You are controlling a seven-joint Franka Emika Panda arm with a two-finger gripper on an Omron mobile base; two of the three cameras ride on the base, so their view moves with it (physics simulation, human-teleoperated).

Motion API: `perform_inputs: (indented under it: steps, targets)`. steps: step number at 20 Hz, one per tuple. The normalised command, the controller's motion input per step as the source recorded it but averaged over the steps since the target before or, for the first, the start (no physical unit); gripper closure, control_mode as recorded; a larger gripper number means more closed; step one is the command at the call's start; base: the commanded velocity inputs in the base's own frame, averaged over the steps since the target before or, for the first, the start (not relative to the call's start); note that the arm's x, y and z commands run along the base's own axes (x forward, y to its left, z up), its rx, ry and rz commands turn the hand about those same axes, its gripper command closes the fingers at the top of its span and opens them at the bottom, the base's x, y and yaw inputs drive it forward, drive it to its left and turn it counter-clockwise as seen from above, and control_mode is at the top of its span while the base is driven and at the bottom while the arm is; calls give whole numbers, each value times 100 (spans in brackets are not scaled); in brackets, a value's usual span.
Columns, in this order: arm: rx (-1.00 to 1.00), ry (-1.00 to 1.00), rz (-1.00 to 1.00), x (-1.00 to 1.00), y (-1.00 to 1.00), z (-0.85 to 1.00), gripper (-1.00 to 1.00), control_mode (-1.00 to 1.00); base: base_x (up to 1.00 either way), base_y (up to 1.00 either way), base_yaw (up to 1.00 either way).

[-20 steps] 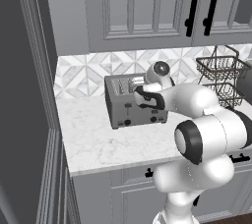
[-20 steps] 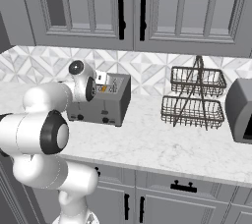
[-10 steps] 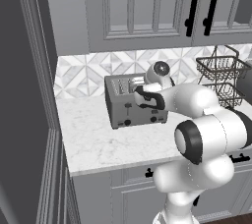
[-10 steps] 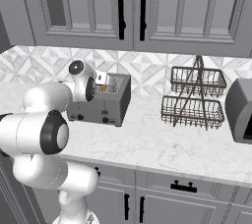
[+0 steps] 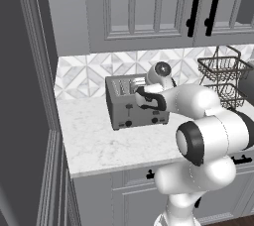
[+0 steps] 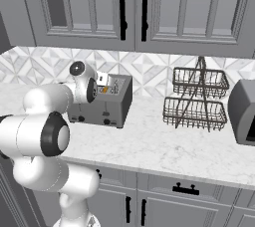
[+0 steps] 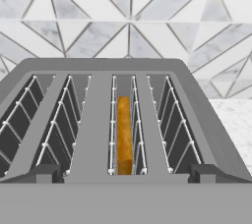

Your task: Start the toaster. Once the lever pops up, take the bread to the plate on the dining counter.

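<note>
Left base view: the toaster (image 5: 135,102) stands on the white worktop (image 5: 99,141) close to the tiled back wall, its front with the black levers and knobs turned toward the base, and the arm reaches in from the lower right so that the hand sits over the toaster's right part — the tool itself is hidden behind the wrist here, so this view does not settle how its jaws stand. Right base view: the same toaster (image 6: 105,102) is seen from the other side, with the hand pressed in close above its near top edge; a small orange patch at the top, just beside the hand, is most likely the bread (image 6: 103,89), and a two-tier wire basket (image 6: 196,100) stands well apart to the right. Hand view: the camera looks down and across the four slots, the tool (image 7: 126,173) has its two dark tips set wide apart — nothing between them — low at the frame's bottom, straddling the third slot from the left. The bread (image 7: 124,134) stands on edge in that slot, sunk between the wire guides, its long axis running straight away from the tool toward the wall. So the slice lies dead ahead and below; the levers, by my reckoning, lie nearer than the tips, down the front face.
</note>
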Motion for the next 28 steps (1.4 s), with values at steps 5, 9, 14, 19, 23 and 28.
perform_inputs:
  steps: [5, 9, 14, 19, 23, 28]
  targets:
    - [0, 0, 0, 0, 0, 0, -100, -100, 0, 0, 0]
    - [0, 0, 0, 0, 0, 0, -100, -100, 0, 0, 0]
    - [0, 0, 0, 0, 0, 0, -100, -100, 0, 0, 0]
    - [0, 0, 0, 0, 0, 0, -100, -100, 0, 0, 0]
    - [0, 0, 0, 0, 0, 0, -100, -100, 0, 0, 0]
    - [0, 0, 0, 0, 0, 0, -100, -100, 0, 0, 0]
